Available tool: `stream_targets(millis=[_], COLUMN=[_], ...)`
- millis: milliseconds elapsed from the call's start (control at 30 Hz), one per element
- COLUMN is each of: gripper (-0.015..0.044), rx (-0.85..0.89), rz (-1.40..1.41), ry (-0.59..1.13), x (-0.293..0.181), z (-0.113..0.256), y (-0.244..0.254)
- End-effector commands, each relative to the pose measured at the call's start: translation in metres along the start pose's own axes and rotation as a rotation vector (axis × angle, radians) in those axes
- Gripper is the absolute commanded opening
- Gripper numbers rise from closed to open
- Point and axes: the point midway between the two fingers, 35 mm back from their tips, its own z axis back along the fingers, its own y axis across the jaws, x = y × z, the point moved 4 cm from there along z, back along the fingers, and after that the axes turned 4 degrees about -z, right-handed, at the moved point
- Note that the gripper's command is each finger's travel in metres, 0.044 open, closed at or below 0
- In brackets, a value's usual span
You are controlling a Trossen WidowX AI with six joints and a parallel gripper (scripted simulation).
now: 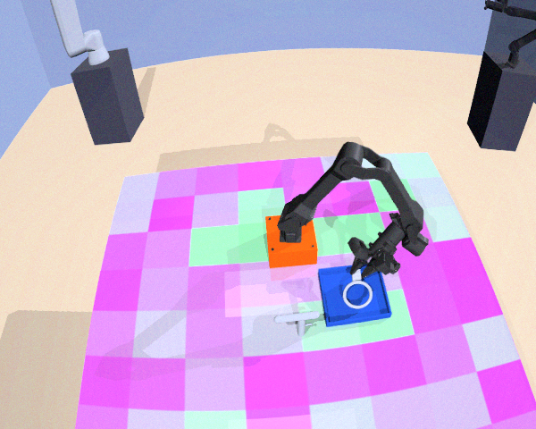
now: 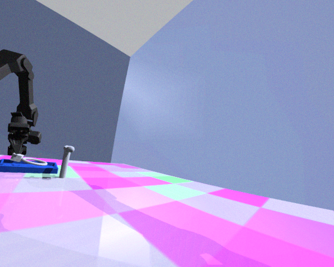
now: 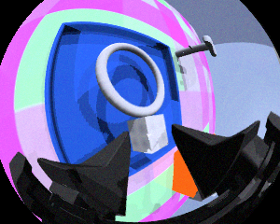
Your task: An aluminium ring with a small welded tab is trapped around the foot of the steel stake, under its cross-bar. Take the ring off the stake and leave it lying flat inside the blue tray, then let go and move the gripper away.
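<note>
The aluminium ring is off the stake, low over the inside of the blue tray. It tilts slightly, its tab end higher in the exterior view. The block-like tab is at the tray side nearest the arm. My gripper is open just above the tab, a fingertip to either side and a gap beside the tab. The stake stands upright beside the tray, its cross-bar bare.
The orange base block stands behind and left of the tray in the top view. Two dark pedestals, each with another arm, stand far back on the floor. A checkered mat lies under the workspace.
</note>
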Motion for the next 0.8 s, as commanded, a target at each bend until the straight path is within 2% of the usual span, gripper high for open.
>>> stream_targets(millis=[0,167,367,767], gripper=[0.0315,0.0440,0.0440,0.0440], rx=[-0.002,-0.001,0.001,0.003], rz=[0.001,0.001,0.000,0.004], ry=[0.000,0.000,0.001,-0.004], x=[0.000,0.003,0.019,0.020], z=[0.000,0.009,0.075,0.073], y=[0.000,-0.005,-0.060,-0.058])
